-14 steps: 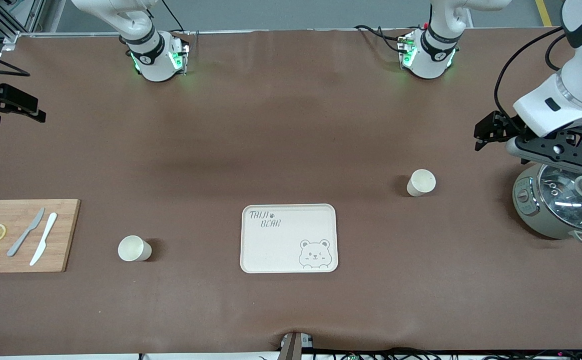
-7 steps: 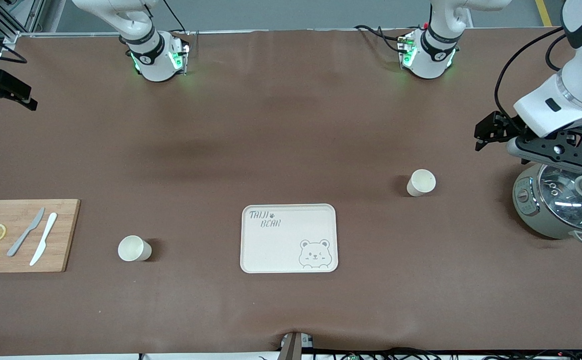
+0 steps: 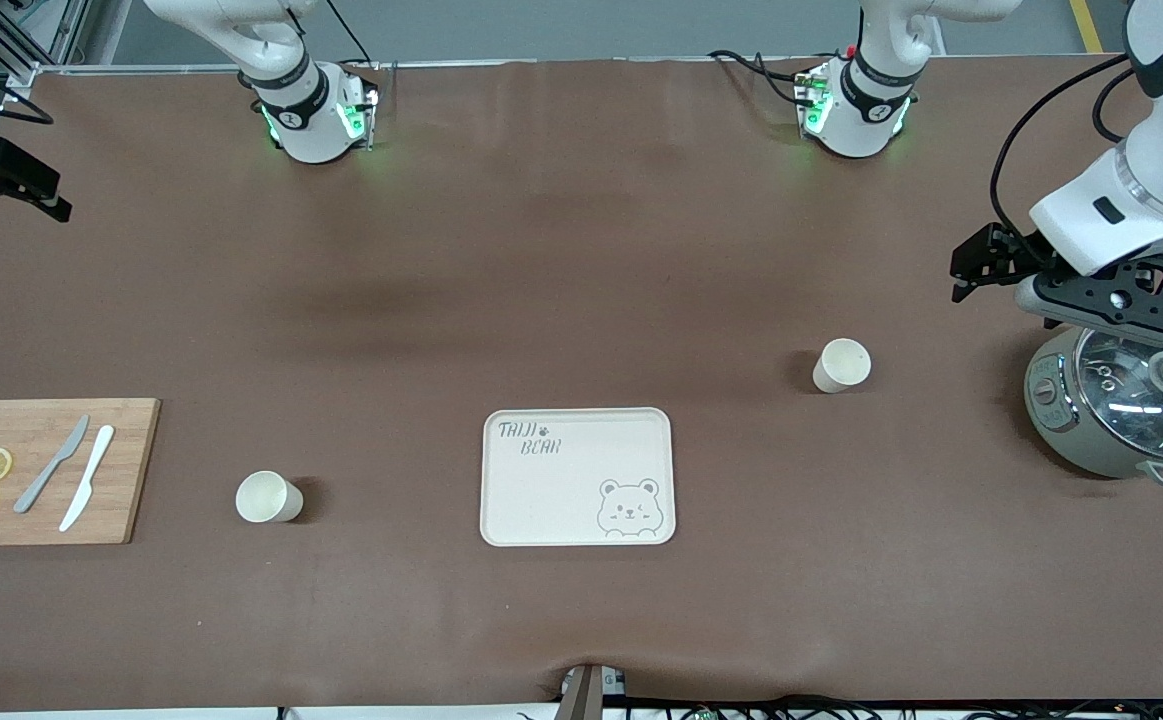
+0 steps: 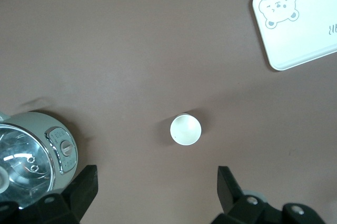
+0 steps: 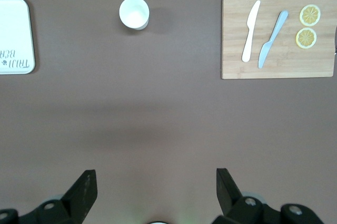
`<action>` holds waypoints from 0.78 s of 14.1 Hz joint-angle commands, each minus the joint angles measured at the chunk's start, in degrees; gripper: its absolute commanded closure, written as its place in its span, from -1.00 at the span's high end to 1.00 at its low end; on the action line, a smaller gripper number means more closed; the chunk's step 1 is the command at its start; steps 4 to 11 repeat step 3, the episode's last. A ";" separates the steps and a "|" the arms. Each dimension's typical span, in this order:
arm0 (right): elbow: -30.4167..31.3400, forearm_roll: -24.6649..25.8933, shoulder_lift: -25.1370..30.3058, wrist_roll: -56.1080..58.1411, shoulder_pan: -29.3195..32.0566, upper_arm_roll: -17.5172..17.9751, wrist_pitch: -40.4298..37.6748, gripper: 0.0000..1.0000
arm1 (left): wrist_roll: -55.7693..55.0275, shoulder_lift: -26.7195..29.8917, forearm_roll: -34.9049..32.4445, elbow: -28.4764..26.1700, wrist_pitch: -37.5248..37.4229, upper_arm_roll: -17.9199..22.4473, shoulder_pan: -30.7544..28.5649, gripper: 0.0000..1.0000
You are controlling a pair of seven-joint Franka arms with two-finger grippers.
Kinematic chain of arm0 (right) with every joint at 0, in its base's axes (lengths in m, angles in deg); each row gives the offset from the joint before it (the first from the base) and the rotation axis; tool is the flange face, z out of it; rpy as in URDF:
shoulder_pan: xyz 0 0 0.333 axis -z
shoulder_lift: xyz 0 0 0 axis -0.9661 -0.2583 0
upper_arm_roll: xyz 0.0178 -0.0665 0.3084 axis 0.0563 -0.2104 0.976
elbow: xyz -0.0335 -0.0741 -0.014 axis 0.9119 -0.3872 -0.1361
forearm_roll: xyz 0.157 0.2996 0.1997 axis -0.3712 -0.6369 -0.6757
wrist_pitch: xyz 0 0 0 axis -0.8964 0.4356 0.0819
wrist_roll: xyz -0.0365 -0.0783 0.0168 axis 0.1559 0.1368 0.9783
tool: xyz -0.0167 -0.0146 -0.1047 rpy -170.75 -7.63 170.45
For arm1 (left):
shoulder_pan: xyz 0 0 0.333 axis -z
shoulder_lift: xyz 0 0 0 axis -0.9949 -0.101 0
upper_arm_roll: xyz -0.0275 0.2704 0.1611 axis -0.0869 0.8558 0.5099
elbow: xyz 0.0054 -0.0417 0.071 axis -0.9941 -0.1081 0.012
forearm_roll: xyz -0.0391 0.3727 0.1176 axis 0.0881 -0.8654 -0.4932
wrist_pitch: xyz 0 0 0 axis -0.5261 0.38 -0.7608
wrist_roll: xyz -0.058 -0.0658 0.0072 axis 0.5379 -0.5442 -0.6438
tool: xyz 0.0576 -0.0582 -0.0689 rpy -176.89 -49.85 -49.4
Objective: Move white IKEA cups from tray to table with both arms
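Note:
One white cup [image 3: 842,364] stands upright on the brown table toward the left arm's end; it also shows in the left wrist view [image 4: 185,129]. The other white cup [image 3: 265,497] stands nearer the front camera, between the bear tray [image 3: 581,480] and the cutting board; it also shows in the right wrist view [image 5: 134,12]. My left gripper [image 3: 979,266] is open and empty, up in the air over bare table beside the pot; its own view [image 4: 157,182] shows the wide gap. My right gripper [image 3: 3,186] is open and empty over bare table at the right arm's end, as its own view [image 5: 157,182] shows.
A grey-green pot with glass lid [image 3: 1121,402] stands at the left arm's end, partly under the left wrist. A wooden cutting board [image 3: 121,470] with two knives and two lemon slices lies at the right arm's end. The bear tray lies mid-table, with nothing on it.
The right gripper moved away from the front camera and toward the table's edge, then held nearly still. The left gripper shifted very slightly. Both cups stayed put.

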 commanded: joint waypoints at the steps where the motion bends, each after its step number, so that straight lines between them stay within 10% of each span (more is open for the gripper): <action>1: -1.27 1.17 0.16 0.34 0.84 0.49 -0.18 1.00 | -0.17 0.66 -1.07 -0.41 0.04 -0.25 -0.06 1.00; 11: -1.97 1.08 0.07 0.25 0.93 0.49 -0.27 1.00 | -0.17 0.58 -1.16 -0.41 0.04 -0.25 -0.15 1.00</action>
